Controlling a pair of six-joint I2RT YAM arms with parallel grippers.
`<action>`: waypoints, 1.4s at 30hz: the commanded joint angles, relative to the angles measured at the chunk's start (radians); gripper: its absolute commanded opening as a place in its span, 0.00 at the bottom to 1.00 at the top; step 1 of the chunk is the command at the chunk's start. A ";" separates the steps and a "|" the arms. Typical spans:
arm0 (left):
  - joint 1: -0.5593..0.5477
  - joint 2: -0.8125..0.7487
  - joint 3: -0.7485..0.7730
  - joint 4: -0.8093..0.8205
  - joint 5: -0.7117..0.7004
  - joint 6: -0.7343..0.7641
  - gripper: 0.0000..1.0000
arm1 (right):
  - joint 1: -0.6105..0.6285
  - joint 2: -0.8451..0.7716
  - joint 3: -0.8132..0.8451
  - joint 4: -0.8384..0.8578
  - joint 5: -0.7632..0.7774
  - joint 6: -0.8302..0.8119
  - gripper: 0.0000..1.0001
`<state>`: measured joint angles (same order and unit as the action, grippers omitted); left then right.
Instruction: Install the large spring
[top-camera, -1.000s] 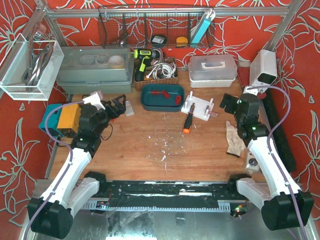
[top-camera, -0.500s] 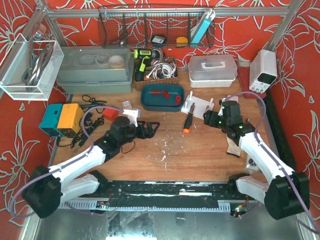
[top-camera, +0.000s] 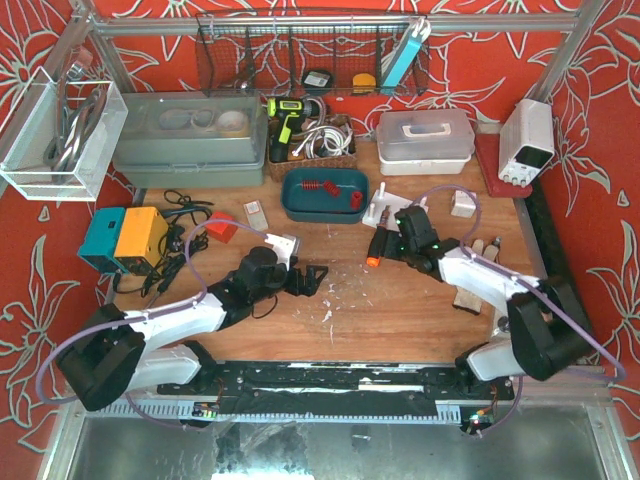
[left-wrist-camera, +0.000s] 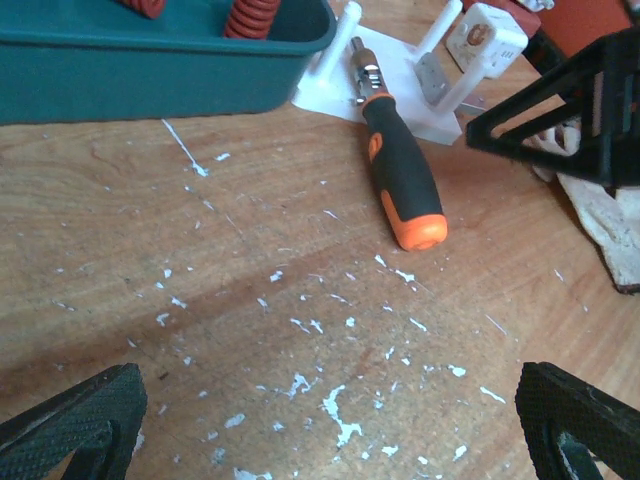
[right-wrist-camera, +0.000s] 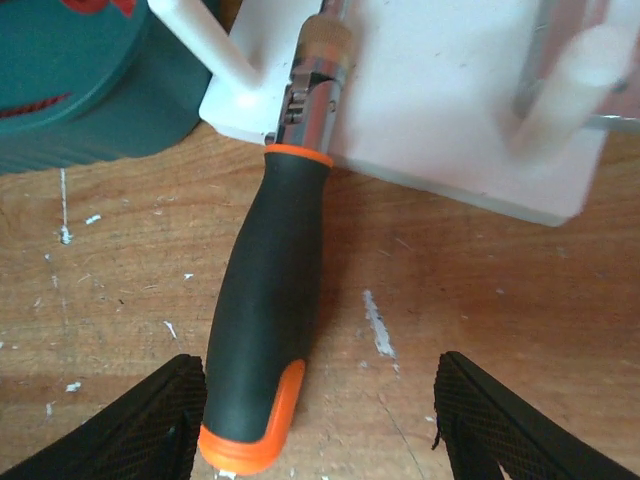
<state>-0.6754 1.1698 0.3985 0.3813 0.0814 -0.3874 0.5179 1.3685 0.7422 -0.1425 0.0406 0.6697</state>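
Right pincer (right-wrist-camera: 320, 420) released, straddling screwdriver (right-wrist-camera: 260, 320) handle; left pincer (left-wrist-camera: 325, 420) released, low over wooden table (left-wrist-camera: 250, 250).

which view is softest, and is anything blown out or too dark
Right wrist softest: screwdriver handle sharp, white fixture washed out, its far peg blurred. Left wrist: table flecks crisp, left claw's fingers dark and fuzzy at the bottom corners. Top external: even light, sharp throughout.

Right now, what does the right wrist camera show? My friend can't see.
A black-and-orange screwdriver lies on the table, its handle inside the open right gripper, its metal end on a white fixture beside a teal tray.
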 joint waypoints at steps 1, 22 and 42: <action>-0.006 -0.019 0.007 0.040 -0.046 0.035 1.00 | 0.030 0.094 0.068 0.041 0.058 0.009 0.65; -0.006 -0.075 -0.026 0.054 -0.075 0.018 1.00 | 0.039 0.401 0.218 0.069 0.099 -0.003 0.62; -0.006 -0.051 -0.041 0.088 -0.089 0.007 1.00 | 0.039 0.254 0.158 0.076 0.074 0.028 0.02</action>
<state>-0.6754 1.1152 0.3634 0.4366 0.0078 -0.3820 0.5526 1.7390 0.9291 -0.0830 0.1108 0.6876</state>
